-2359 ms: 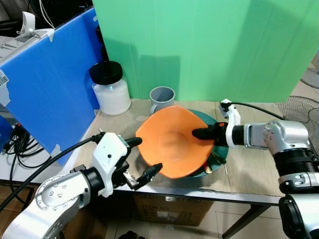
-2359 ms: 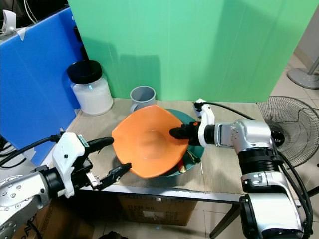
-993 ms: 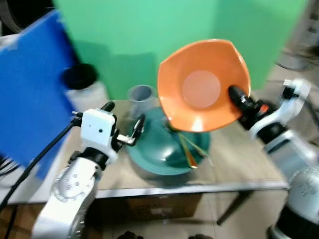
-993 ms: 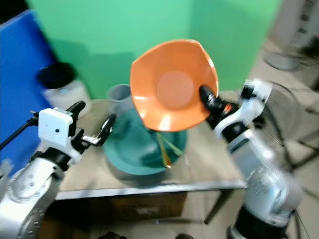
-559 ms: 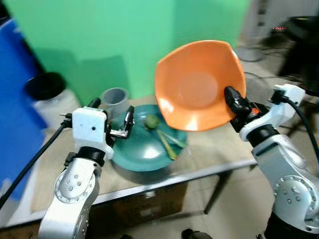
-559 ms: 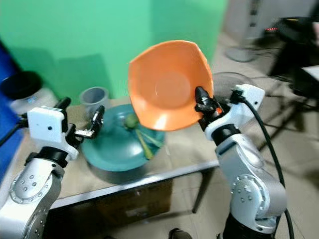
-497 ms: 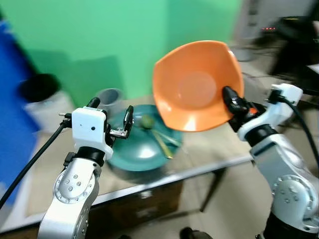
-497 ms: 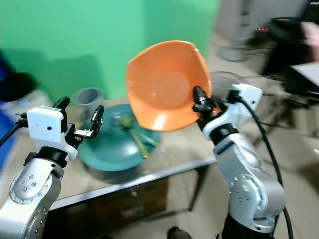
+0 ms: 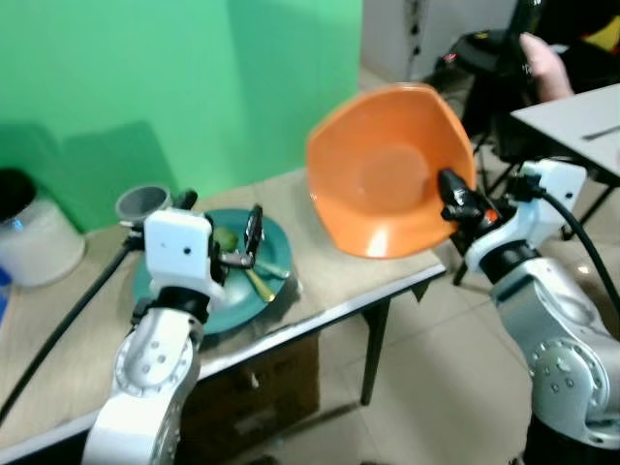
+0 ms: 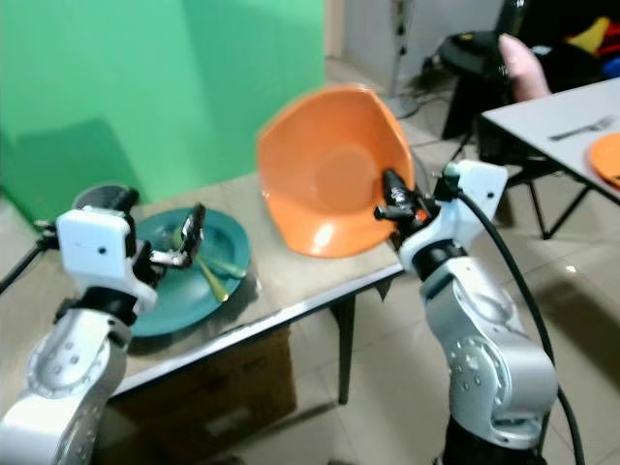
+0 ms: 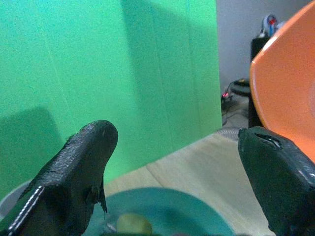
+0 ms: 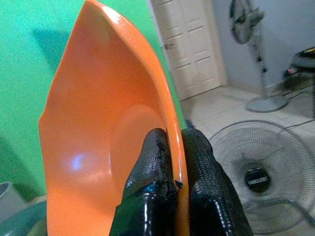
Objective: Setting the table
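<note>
1. Since the last frames my view has swung right: the blue board has dropped out of sight and a second surface [image 10: 572, 121] with a fork and an orange plate has come in at far right. The bowl [image 9: 387, 199] sits about where it was in my right hand.
2. My right hand [image 12: 172, 167] is clamped on the bowl's rim, one finger inside and one outside, holding it tilted on edge above the near surface's [image 9: 339, 281] right end.
3. My left hand [image 9: 218, 232] hovers with its fingers apart over the teal plate [image 10: 170, 291].
4. That plate lies on the surface and holds a small green round thing [image 11: 130, 223] and some utensils [image 9: 257, 281].
5. A grey cup [image 9: 142, 201] stands behind the plate, a white jar [image 9: 34, 242] further left.
6. A person's hand [image 9: 544, 66] shows at top right.
</note>
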Controlling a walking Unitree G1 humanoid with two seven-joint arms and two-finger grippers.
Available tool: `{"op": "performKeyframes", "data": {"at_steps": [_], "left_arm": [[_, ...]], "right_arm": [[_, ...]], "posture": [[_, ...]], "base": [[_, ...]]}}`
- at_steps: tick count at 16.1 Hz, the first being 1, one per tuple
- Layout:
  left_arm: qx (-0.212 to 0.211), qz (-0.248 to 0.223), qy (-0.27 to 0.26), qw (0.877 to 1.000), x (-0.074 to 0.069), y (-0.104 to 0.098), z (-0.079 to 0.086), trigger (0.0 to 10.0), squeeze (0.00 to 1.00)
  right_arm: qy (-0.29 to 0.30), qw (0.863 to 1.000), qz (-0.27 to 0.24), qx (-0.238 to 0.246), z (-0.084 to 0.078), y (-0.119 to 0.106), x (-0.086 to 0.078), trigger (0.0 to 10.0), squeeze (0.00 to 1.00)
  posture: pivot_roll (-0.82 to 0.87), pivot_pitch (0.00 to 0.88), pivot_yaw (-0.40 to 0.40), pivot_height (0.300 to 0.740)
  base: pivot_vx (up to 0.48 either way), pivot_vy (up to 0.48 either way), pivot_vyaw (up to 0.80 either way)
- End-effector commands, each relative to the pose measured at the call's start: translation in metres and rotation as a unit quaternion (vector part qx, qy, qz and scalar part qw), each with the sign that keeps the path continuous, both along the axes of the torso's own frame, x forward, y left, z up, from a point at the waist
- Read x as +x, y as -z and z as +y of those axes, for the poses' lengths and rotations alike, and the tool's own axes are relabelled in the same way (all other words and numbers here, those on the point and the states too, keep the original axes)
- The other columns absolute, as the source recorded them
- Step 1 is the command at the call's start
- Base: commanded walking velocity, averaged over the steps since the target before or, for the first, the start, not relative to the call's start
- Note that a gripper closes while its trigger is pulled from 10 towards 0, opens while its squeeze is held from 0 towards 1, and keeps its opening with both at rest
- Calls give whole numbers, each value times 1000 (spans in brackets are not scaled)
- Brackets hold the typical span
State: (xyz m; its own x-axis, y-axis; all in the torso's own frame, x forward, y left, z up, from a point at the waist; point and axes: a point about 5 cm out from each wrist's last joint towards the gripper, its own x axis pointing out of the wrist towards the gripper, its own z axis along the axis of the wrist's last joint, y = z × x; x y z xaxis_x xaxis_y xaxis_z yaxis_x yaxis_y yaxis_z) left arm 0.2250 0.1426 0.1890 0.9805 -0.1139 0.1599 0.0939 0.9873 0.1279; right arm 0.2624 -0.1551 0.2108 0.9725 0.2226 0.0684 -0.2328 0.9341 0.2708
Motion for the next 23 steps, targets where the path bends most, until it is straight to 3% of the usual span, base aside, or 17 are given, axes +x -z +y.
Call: {"op": "performKeyframes", "data": {"at_steps": [1,11,13,15,17,20,23], "left_arm": [[6,5,-12,1000,2,2,2,10000,0],[24,-3,-10,1000,10,1,7,10000,0],[15,3,-15,1000,15,3,11,10000,0],[38,-9,-15,999,16,6,10,10000,0],[14,1,0,1000,14,15,9,10000,0],[-23,9,17,1000,9,15,6,10000,0],[-23,17,21,999,1,21,6,10000,0]], "right_arm": [[-10,1000,-25,-7,5,-9,0,10000,0],[77,997,21,-10,-22,19,-6,10000,0],[104,992,55,-36,-33,37,-18,10000,0],[120,988,72,-61,-39,47,-28,10000,0],[139,984,85,-78,-46,55,-39,10000,0],[141,985,67,-72,-44,50,-35,10000,0],[115,991,56,-50,-36,41,-25,10000,0]], "posture": [[-84,0,41,740],[-103,0,50,740],[-117,0,59,740],[-120,0,59,740],[-132,0,66,740],[-144,0,73,740],[-132,0,56,740]], "base": [[0,-274,-800],[0,-273,-800],[0,0,-800],[0,0,-800],[0,0,0],[80,0,0],[275,0,-263]]}}
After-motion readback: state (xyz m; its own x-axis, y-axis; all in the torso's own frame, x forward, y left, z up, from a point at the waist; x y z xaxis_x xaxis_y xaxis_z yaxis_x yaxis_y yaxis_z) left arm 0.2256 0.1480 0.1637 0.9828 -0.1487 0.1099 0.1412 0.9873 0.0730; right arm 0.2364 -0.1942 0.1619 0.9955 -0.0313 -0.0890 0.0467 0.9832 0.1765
